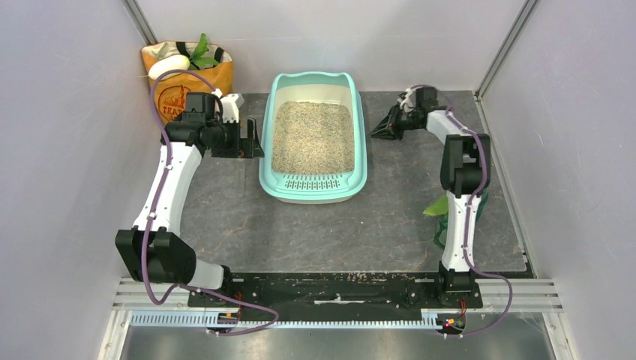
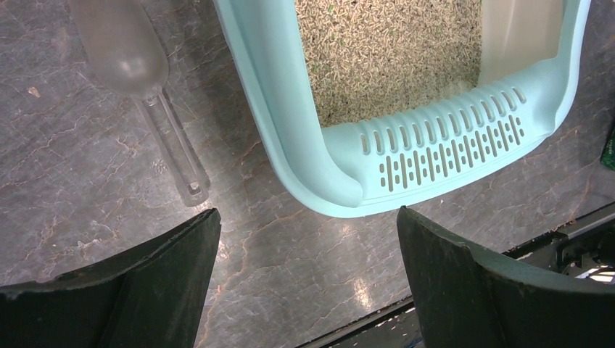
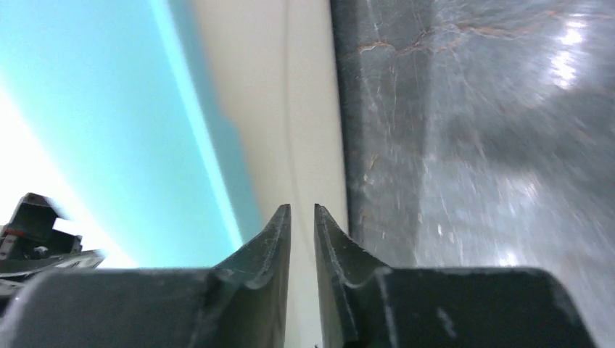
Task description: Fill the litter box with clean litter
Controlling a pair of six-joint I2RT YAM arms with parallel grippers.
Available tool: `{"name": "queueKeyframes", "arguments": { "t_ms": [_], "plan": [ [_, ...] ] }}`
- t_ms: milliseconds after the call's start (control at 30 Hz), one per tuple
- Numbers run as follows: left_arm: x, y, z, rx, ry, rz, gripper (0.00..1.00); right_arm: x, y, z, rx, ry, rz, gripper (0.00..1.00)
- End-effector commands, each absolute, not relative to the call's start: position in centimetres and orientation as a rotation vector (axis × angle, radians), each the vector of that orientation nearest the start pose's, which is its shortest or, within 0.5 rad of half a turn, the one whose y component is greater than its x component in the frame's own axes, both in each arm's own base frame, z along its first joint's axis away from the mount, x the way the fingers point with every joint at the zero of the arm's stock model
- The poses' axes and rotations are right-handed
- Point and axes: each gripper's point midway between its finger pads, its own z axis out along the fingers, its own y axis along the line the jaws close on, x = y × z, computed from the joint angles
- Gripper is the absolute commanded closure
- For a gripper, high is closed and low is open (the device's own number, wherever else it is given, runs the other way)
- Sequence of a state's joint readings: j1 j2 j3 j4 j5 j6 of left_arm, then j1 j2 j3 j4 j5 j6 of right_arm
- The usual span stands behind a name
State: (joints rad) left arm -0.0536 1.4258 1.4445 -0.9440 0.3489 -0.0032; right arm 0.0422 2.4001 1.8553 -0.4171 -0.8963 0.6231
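The mint-teal litter box [image 1: 313,192] stands at mid-table with its slotted grate step toward me. Beige speckled clean litter [image 1: 313,136] covers its floor. My left gripper [image 1: 253,142] hovers just off the box's left side, jaws wide open and holding nothing. From the left wrist, the box's near corner [image 2: 275,109] and the litter [image 2: 384,51] lie ahead. My right gripper [image 1: 379,129] sits close against the box's right side; its jaws are parted by a narrow gap with nothing between them. The right wrist view shows the teal wall [image 3: 109,109] and cream band [image 3: 290,109].
A clear plastic scoop [image 2: 127,51] lies on the table left of the box, below my left gripper. An orange paper bag [image 1: 187,75] stands at the back left corner. A green bag [image 1: 441,217] lies beside the right arm. Grey walls close in both sides.
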Motion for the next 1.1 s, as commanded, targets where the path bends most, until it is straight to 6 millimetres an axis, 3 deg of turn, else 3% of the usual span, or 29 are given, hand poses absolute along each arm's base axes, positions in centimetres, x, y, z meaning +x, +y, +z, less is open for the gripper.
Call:
{"name": "queueKeyframes", "arguments": {
  "t_ms": [0,167,267,367,500,700,767,900,1067],
  "plan": [
    [34.5,-7.8,24.0,0.243,2.378,-0.439,0.03,51.5,10.9,16.1,0.241,2.361,1.249,0.65],
    [35.4,-8.2,25.0,0.273,2.321,-0.411,0.03,48.3,7.2,22.2,0.123,2.318,1.135,0.39],
    [36.0,-9.3,26.1,0.356,2.271,-0.378,0.03,45.7,4.8,25.6,0.103,2.315,0.96,0.28],
    [36.3,-10.7,26.8,0.429,2.236,-0.361,0.03,42.4,2.4,27.8,0.136,2.344,0.715,0.23],
    [36.3,-12.3,27.1,0.465,2.212,-0.377,0.03,36.5,-1.4,29.4,0.181,2.387,0.328,0.18],
    [35.9,-12.1,25.9,0.465,2.208,-0.269,0.03,24.8,-4.3,26.8,-0.036,2.65,-0.01,0.08],
    [35.8,-11.8,25.5,0.457,2.204,-0.247,0.03,22.3,-4.6,26.5,-0.081,2.685,-0.068,0.06],
    [35.9,-11.4,24.7,0.451,2.222,-0.218,0.03,19.6,-5.5,26.1,-0.05,2.779,-0.147,0.04],
    [36.1,-11.2,24.8,0.449,2.22,-0.199,0.03,18.4,-5.7,24.1,-0.007,2.877,-0.165,0.03]
  ]
}}
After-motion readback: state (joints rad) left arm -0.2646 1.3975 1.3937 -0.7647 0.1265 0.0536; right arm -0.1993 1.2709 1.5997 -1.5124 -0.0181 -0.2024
